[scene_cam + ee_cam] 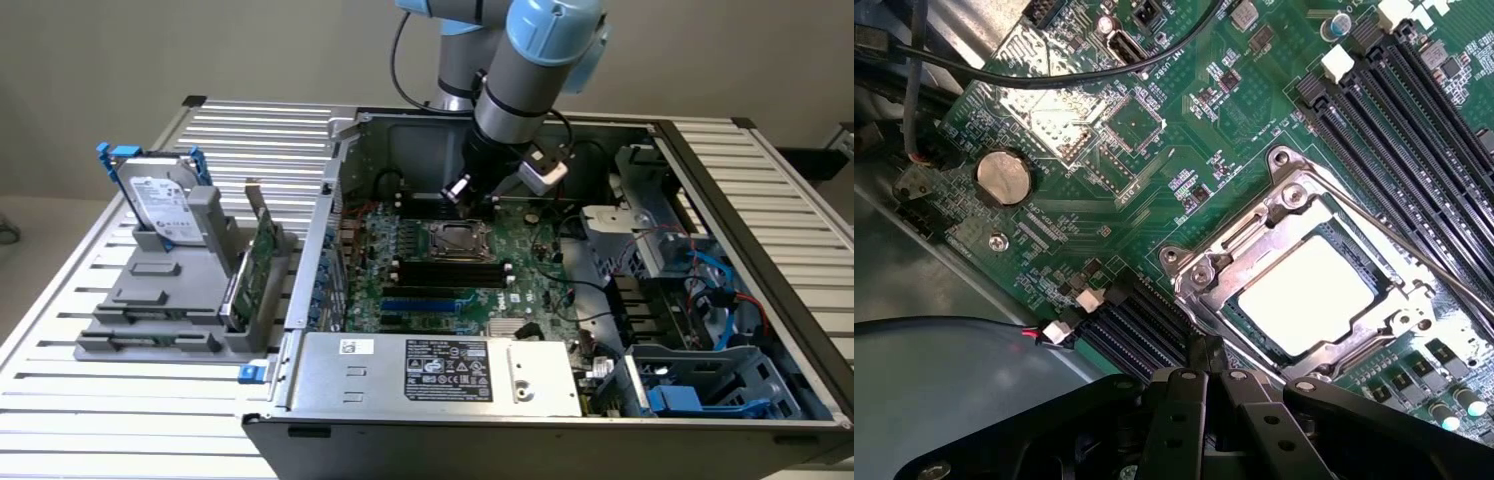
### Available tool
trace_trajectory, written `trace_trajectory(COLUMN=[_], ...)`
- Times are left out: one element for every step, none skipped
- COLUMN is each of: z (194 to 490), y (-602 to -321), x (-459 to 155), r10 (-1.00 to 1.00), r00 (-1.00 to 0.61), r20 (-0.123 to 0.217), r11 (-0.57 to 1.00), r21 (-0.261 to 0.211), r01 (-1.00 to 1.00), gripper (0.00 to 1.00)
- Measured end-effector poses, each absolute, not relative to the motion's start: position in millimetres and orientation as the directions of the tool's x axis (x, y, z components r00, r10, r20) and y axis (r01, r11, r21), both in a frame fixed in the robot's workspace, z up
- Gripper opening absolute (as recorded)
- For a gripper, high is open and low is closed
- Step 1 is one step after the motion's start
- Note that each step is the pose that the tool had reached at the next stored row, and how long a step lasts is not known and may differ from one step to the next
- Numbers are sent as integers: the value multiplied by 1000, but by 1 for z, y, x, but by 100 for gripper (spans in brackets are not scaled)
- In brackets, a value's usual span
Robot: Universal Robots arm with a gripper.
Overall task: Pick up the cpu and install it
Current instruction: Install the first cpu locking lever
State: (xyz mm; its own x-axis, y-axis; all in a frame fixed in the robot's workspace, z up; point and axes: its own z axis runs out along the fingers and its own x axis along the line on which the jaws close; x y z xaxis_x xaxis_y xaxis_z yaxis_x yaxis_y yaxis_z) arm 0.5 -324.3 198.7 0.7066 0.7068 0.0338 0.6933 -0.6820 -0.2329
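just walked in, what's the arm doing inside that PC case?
The arm's gripper is down inside the open computer case, just above the motherboard, with its fingers shut. A pale square, apparently the cpu, lies seated in the socket frame, beside the memory slots. Nothing seems to be held in the gripper. Outside the case, on the exterior view's left, a hard drive and a green circuit card stand in a grey holder.

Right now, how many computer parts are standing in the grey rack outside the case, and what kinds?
Hard drive: 1
Green card: 1
Total: 2
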Motion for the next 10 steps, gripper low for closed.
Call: trace_trajectory(z=[199, 199, 199, 198, 198, 198, 198, 198, 198, 198], y=[-324, -324, -324, -324, -325, -325, -325, -325, -325, -325], x=[1, 1, 1, 1, 1, 1, 1, 1, 1, 1], r10=[707, 707, 708, 708, 709, 709, 709, 710, 710, 710], r00=[706, 706, 706, 705, 705, 704, 704, 704, 703, 703], r20=[34, 34, 34, 34, 34, 34, 34, 34, 34, 33], r11=[-682, -682, -681, -680, -680, -680, -680, -679, -679, -679], r21=[-233, -233, -233, -233, -233, -233, -233, -233, -233, -233], r01=[694, 694, 694, 695, 695, 695, 696, 696, 696, 697], gripper=[11, 11, 11, 11, 11, 11, 11, 11, 11, 11])
